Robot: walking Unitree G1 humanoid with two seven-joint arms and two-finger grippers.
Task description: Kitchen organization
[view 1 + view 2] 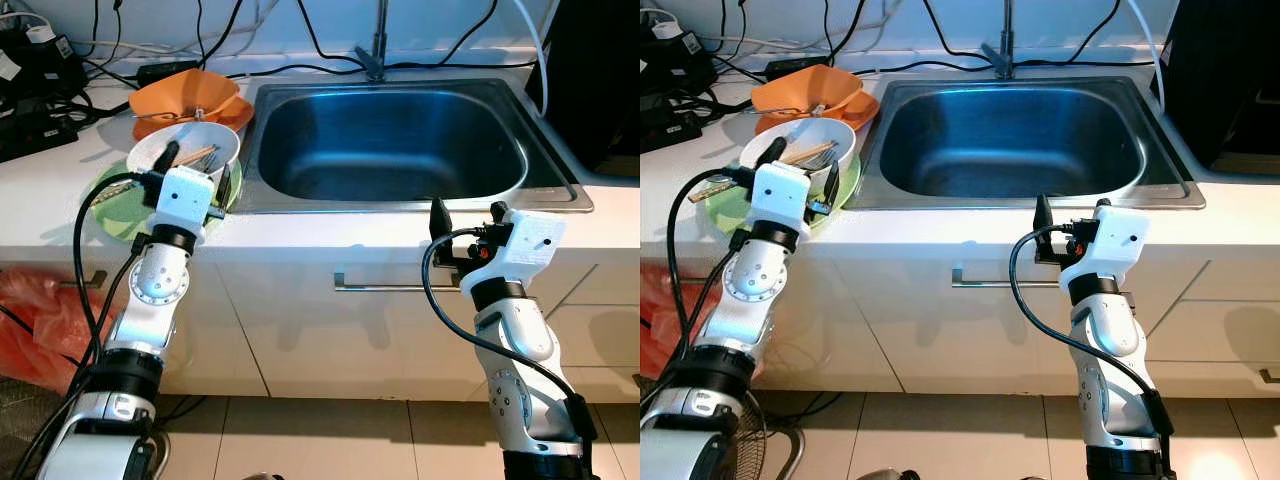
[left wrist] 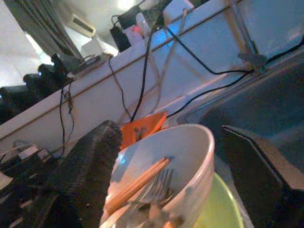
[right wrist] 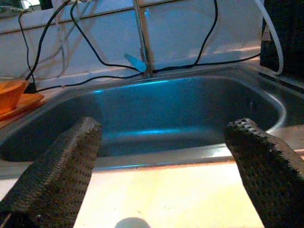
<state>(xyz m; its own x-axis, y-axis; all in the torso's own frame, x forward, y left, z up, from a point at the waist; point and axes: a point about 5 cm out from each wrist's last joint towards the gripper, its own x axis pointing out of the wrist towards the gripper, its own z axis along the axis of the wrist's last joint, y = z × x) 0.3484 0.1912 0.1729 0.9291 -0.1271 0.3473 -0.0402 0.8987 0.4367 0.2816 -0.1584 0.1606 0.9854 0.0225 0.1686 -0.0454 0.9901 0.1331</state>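
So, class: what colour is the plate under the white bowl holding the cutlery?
Light green plate, under the white bowl; clearest in the right eye view.

Sink [image 1: 545,175]: brushed steel, satin sheen. Left of sink: glossy white bowl [image 1: 222,146] holding wooden chopsticks [image 1: 195,156] and metal fork [image 2: 161,185]; orange plastic dish [image 1: 185,97] behind. Gripper fingers [image 3: 66,166]: matt black, dimpled.

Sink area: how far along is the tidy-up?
Done: nothing obvious. The sink holds nothing. In hand: the open left gripper straddles the near rim of the white bowl of chopsticks and fork. Left: the bowl, green plate and orange dishes. The open right gripper hovers at the counter's front edge.
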